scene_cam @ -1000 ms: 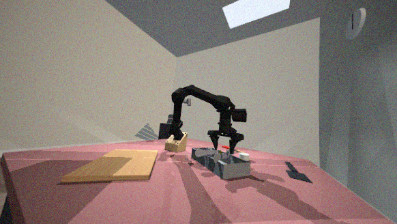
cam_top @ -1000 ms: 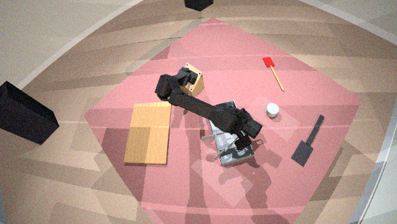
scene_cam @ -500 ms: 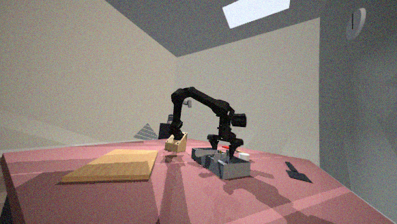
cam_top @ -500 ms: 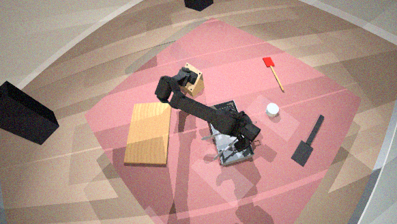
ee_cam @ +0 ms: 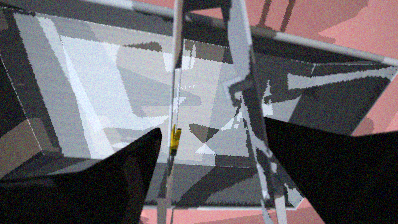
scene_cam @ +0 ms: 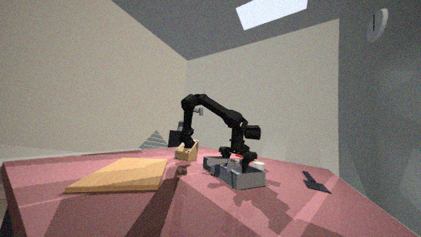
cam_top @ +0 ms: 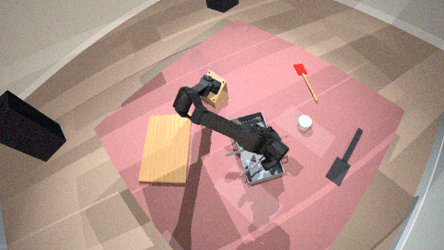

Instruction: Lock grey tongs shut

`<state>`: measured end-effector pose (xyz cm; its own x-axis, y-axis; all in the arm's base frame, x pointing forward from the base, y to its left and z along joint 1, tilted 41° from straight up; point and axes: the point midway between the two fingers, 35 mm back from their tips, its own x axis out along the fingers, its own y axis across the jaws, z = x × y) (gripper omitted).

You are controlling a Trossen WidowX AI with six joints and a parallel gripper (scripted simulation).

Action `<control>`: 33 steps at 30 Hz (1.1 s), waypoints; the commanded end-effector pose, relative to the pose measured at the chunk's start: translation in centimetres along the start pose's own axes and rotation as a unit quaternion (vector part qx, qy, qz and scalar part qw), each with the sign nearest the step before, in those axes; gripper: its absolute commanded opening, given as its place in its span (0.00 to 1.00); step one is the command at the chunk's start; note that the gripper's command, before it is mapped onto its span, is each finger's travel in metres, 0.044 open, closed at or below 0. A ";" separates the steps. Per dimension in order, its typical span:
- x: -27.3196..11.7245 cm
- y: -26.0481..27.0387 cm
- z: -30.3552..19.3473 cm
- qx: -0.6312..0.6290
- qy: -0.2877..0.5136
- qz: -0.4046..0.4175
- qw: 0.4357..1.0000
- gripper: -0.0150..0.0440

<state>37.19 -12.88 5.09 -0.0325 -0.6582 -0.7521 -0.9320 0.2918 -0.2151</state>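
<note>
The grey tongs (cam_top: 249, 171) (ee_cam: 242, 45) lie spread open across the roasting tin (cam_top: 267, 179) (scene_cam: 250, 181) (ee_cam: 320, 45). Two arm ends stick out over the tin's board-side rim; the hinge end is past the opposite rim. A small yellow mark (ee_cam: 175, 140) shows on one arm. My gripper (scene_cam: 236, 162) (ee_cam: 208, 126) is open, pointing down low over the tin. In the wrist view both tong arms run between its fingers, with gaps on both sides; I see no clear contact. The wooden board (cam_top: 165, 149) (scene_cam: 119, 177) lies left of the tin and bears nothing.
A white round pot (cam_top: 304, 123) (scene_cam: 259, 165) stands right of the tin. A dark flat spatula (cam_top: 338, 171) (scene_cam: 317, 186) lies farther right. A red-headed spatula (cam_top: 300, 69) lies at the back. The arm's base stands at a light wooden holder (cam_top: 218, 101) (scene_cam: 186, 156) behind the board.
</note>
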 end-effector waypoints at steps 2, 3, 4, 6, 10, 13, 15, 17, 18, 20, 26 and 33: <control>0.0 0.0 0.0 0.000 0.000 0.000 1.000 0.91; 0.0 0.0 0.0 0.000 0.000 0.000 1.000 0.87; 0.0 0.0 0.0 0.000 0.000 0.000 1.000 0.86; 0.0 0.0 0.0 0.000 0.000 0.000 1.000 0.83; 0.0 0.0 0.0 0.000 0.000 0.000 1.000 0.79; 0.0 0.0 0.0 0.000 0.000 0.000 1.000 0.75; 0.0 0.0 0.0 0.000 0.000 0.000 1.000 0.73; 0.0 0.0 0.0 0.000 0.000 0.000 1.000 0.71; 0.0 0.0 0.0 0.000 0.000 0.000 1.000 0.70; 0.0 0.0 0.0 0.000 0.000 0.000 1.000 0.67; 0.0 0.0 0.0 0.000 0.000 0.000 1.000 0.61; 0.0 0.0 0.0 0.000 0.000 0.000 1.000 0.53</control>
<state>37.21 -12.86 5.07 -0.0316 -0.6583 -0.7521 -0.9324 0.2904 -0.2150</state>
